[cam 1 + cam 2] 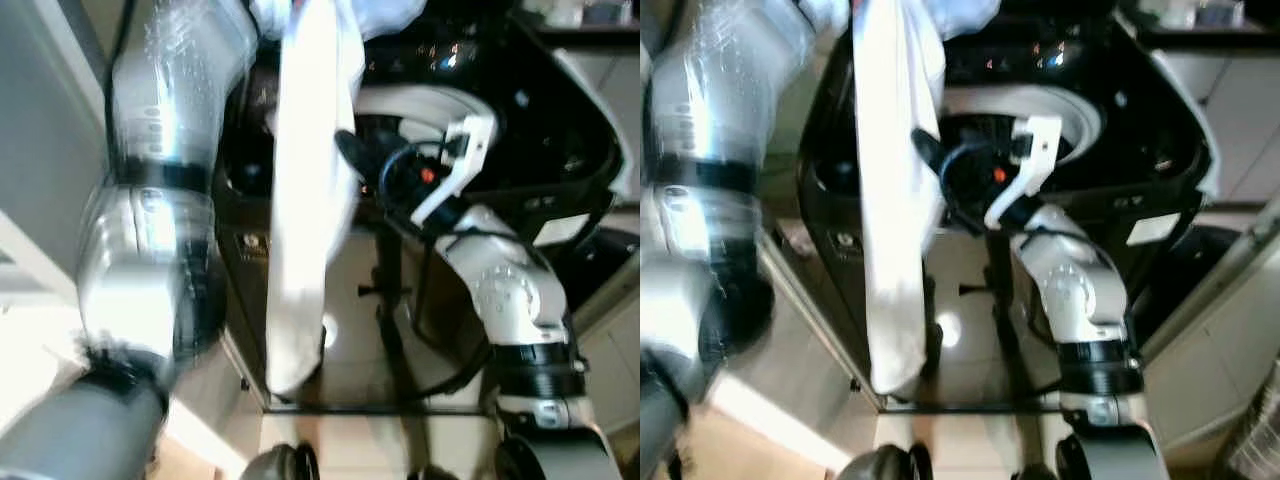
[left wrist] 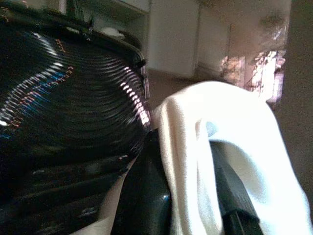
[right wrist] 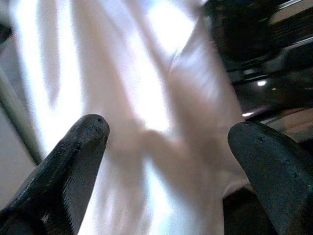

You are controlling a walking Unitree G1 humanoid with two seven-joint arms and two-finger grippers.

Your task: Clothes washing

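I hold the white cloth (image 1: 305,200) up at frame centre with my left gripper (image 2: 190,196) clamped on its top fold; it hangs limp and light before the washer (image 1: 540,130). My right gripper (image 3: 168,142) gapes wide beside it, ready to gather the lower drape

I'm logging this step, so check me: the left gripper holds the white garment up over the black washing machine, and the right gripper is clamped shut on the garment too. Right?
Not quite. The right gripper is open: in the right wrist view its two fingers stand wide apart, with the white garment beyond them. The rest holds: the left gripper holds the garment up over the black washing machine.
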